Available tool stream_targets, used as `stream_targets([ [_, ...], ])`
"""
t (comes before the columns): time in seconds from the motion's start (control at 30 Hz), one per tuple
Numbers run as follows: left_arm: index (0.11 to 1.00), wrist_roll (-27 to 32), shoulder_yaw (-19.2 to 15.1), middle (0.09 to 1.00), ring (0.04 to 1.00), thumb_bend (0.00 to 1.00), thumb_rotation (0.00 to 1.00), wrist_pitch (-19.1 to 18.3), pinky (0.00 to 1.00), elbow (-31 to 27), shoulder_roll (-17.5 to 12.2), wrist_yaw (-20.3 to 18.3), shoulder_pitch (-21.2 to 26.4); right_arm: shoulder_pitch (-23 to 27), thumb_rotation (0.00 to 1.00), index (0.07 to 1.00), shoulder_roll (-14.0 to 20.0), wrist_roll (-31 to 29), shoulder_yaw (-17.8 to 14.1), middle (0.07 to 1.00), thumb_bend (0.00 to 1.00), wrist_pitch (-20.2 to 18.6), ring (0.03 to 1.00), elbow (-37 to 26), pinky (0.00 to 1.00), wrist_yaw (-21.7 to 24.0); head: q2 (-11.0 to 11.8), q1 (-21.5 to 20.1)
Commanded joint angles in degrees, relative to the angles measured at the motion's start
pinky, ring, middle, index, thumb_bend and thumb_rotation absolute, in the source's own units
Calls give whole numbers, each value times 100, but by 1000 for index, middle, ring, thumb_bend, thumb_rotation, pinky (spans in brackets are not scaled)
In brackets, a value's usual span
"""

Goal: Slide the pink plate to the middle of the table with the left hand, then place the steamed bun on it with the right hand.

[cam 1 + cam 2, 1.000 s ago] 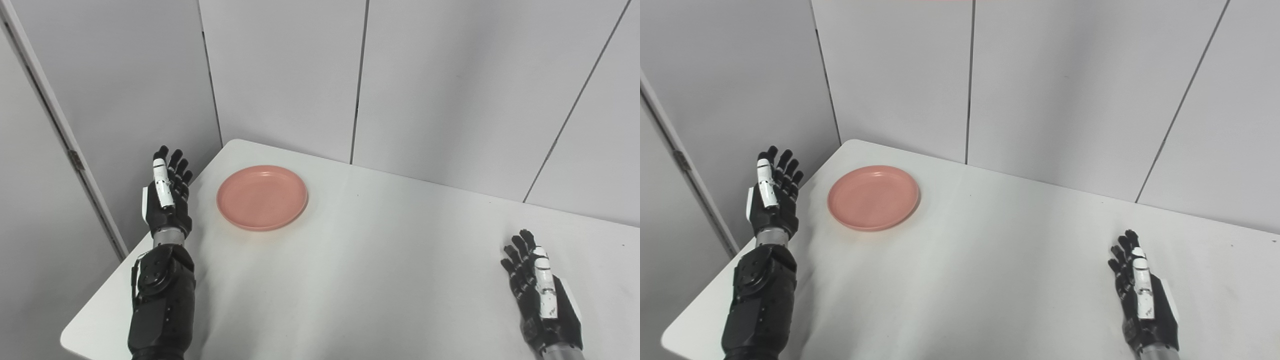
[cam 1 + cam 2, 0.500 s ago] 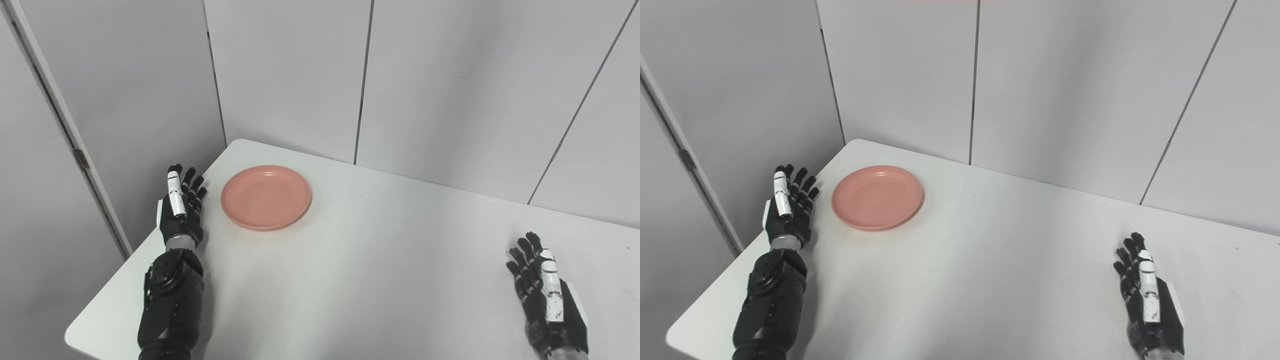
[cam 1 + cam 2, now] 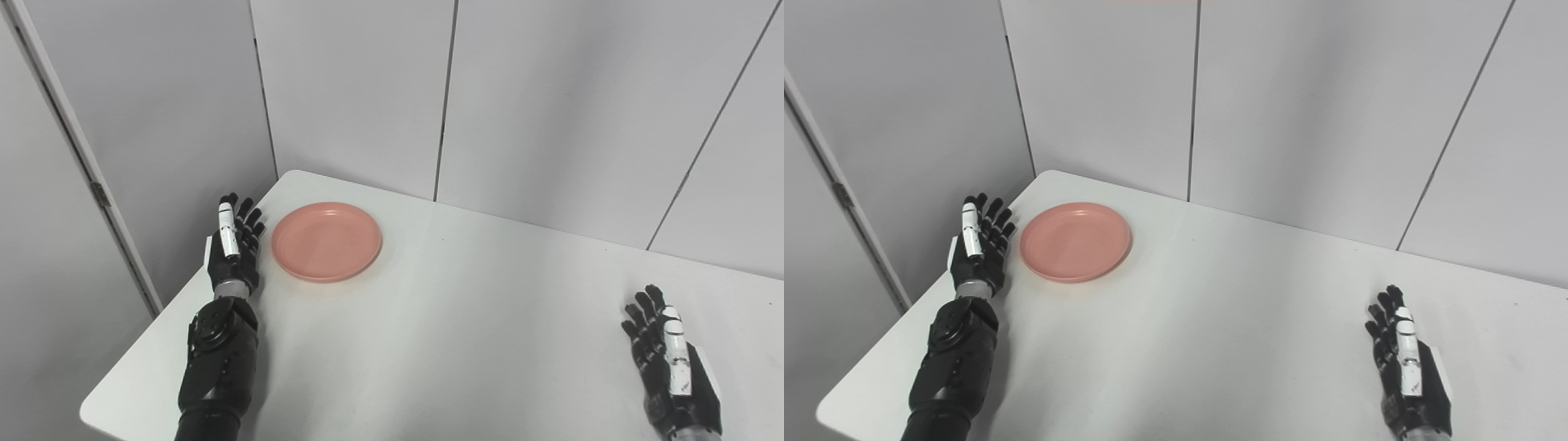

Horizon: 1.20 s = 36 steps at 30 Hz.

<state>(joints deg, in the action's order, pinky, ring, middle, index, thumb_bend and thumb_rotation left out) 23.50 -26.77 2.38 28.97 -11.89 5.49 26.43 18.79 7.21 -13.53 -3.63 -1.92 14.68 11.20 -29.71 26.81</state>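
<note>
Standing edge-on with fingers spread and holding nothing, the left hand sits just beside the pink plate, likely set to push it sideways along the bench. The right hand rests empty, fingers apart. No bun shows.

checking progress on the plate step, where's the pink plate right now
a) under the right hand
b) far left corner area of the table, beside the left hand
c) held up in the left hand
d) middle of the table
b: the pink plate lies flat near the table's far left corner, with the open left hand just to its left, and the right hand far across the table.
</note>
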Motion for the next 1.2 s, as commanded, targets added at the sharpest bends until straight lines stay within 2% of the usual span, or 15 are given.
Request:
stream_targets([
  [0.0,946,49,71,931,917,417,1000,-83,930,201,23,-56,65,-189,1000,1000,15,23,6,1000,108,-314,1000,107,1000,-28,-7,-19],
  [0.3,931,132,273,922,905,417,1000,-261,911,279,204,-341,123,-189,1000,1000,-1,85,15,1000,122,-312,1000,121,1000,-56,-14,-81],
  [0.83,916,6,1054,915,905,435,1000,-719,925,318,394,-767,107,-214,1000,1000,-81,29,10,1000,127,-383,1000,58,1000,-135,-63,-261],
  [0.97,897,-71,1224,901,890,433,1000,-834,910,229,478,-847,63,-214,1000,1000,-78,52,44,1000,132,-303,1000,122,1000,-106,-94,-390],
  [1.17,915,-125,1507,911,898,415,1000,-1011,886,55,568,-1053,-36,-222,1000,1000,-105,162,103,1000,162,-361,1000,81,1000,-167,-119,-569],
])
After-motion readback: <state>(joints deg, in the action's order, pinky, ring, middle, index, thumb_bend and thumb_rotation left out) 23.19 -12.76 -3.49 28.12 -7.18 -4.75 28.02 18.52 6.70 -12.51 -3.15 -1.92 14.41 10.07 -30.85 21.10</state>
